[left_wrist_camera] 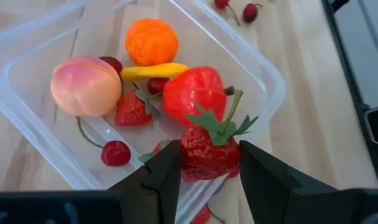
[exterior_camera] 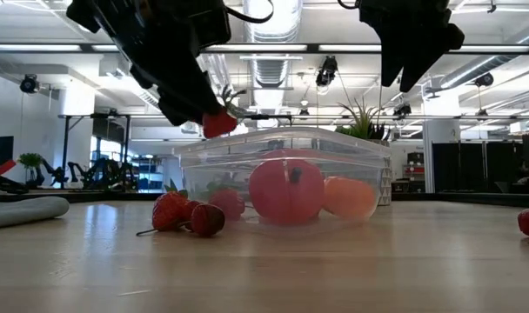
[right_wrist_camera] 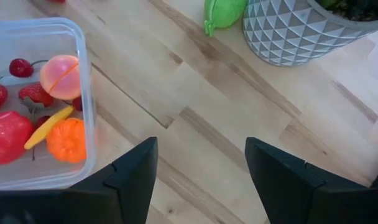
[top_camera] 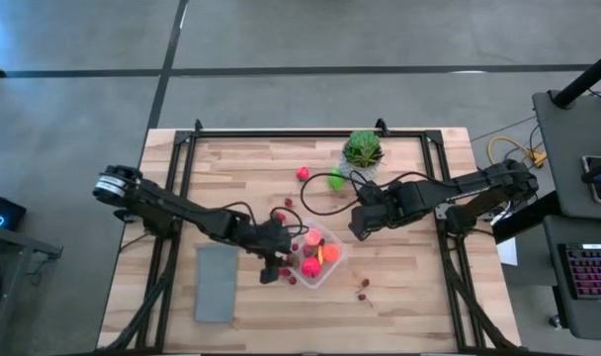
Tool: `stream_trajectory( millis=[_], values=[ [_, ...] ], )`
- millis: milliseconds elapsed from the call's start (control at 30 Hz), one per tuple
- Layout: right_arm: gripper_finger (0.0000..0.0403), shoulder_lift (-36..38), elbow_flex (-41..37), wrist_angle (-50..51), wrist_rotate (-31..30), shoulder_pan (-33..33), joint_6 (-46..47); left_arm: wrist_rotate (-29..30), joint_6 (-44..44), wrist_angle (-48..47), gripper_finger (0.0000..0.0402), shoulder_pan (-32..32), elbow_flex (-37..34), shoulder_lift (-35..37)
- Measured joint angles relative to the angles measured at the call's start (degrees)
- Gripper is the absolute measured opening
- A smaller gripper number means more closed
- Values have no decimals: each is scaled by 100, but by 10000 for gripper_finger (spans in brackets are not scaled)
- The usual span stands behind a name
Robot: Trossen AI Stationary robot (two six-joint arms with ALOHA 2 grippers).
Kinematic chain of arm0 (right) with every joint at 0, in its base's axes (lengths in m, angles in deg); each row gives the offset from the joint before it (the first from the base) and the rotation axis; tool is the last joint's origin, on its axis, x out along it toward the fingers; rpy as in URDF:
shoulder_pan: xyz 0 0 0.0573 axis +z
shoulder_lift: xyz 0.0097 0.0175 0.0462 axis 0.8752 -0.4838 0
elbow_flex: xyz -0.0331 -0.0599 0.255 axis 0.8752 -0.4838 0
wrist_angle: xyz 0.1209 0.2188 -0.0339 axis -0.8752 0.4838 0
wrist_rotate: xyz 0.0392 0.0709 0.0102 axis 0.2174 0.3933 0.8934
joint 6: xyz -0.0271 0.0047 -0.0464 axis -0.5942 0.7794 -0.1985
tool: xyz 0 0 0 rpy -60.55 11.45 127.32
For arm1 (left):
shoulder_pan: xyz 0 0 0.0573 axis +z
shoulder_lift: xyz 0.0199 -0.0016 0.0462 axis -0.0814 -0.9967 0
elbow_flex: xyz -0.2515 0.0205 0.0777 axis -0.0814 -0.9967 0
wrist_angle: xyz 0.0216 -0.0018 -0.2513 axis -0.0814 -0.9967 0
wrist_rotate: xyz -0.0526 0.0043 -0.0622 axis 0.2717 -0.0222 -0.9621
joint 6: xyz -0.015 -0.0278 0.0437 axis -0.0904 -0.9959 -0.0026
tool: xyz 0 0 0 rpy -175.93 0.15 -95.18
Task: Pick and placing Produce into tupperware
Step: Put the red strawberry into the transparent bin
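The clear tupperware [top_camera: 325, 265] stands mid-table, holding a peach [left_wrist_camera: 86, 86], an orange piece [left_wrist_camera: 152, 42], a yellow piece [left_wrist_camera: 153, 70], a big red piece [left_wrist_camera: 195, 93], a strawberry and cherries. My left gripper [left_wrist_camera: 209, 163] is shut on a red strawberry [left_wrist_camera: 207, 155] above the box's left rim [exterior_camera: 214, 122]. My right gripper [right_wrist_camera: 201, 149] hangs open over bare wood to the right of the box [top_camera: 362, 222], holding nothing. A pink piece [top_camera: 302, 173] and a green piece [top_camera: 336, 179] lie farther back. Loose berries lie by the box [exterior_camera: 188, 215]. My left gripper pinches the strawberry's red body [left_wrist_camera: 190, 163] between its two fingers, one on each side. The fingers slant downward from the table's left. The leafy stalk end [left_wrist_camera: 221, 124] points away from the gripper. The berry is lifted clear, just above the tupperware's rim.
A spiky plant in a white patterned pot [top_camera: 363, 148] stands at the back, close behind my right gripper. A flat grey rectangle [top_camera: 216, 283] lies near the front left. Small red berries [top_camera: 364, 288] lie front right of the box.
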Motion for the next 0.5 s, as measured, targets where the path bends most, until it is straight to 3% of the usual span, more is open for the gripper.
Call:
stream_trajectory(
  millis=[333, 500],
  values=[
    [236, 0, 0, -20, 0, 0, 26, 424, -83, -76, 131, 11, 42, -151],
    [242, 0, 0, -26, 0, 0, 23, 554, -449, -125, 171, 66, 42, -151]
  ],
)
